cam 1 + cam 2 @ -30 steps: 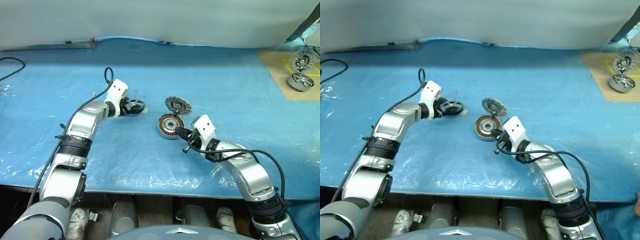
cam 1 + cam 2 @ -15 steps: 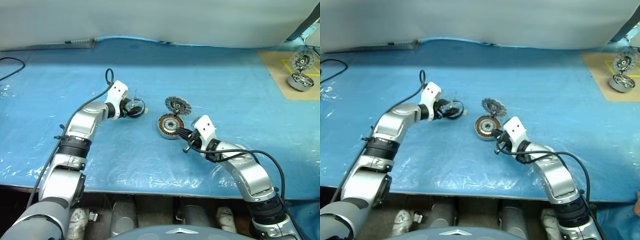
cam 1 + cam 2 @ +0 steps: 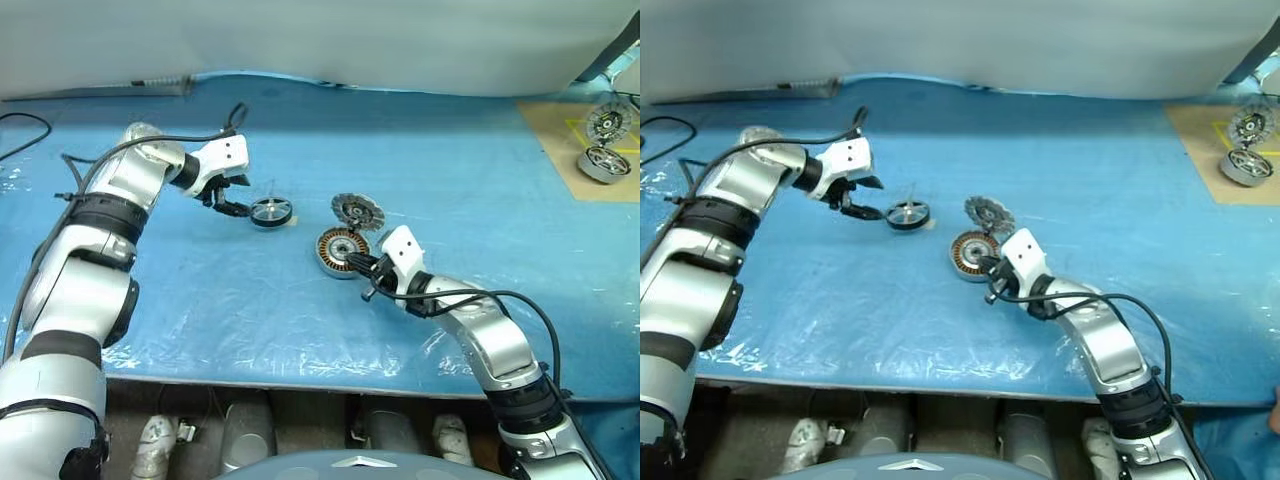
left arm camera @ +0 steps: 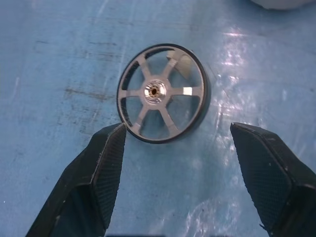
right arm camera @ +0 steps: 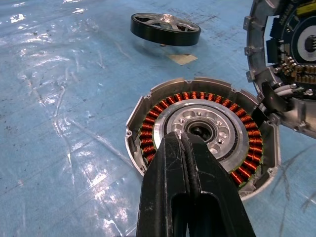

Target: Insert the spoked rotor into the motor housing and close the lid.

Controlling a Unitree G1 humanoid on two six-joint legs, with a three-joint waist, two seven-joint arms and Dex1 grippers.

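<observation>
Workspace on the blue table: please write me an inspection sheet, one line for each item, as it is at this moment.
Surface: blue table cover, wrinkled, glossy.
Job's things: spoked rotor lies flat on the cover, not held; motor housing open, copper windings showing; lid stands raised behind it, joined at the rim.
Clutter: small tape scrap beside the rotor.
Grippers: left gripper open, above the rotor; right gripper shut, tip at the housing's centre.
Cables: black cables along both arms; one more at the table's left edge.
Surroundings: brown board far right with two more motor parts.
</observation>
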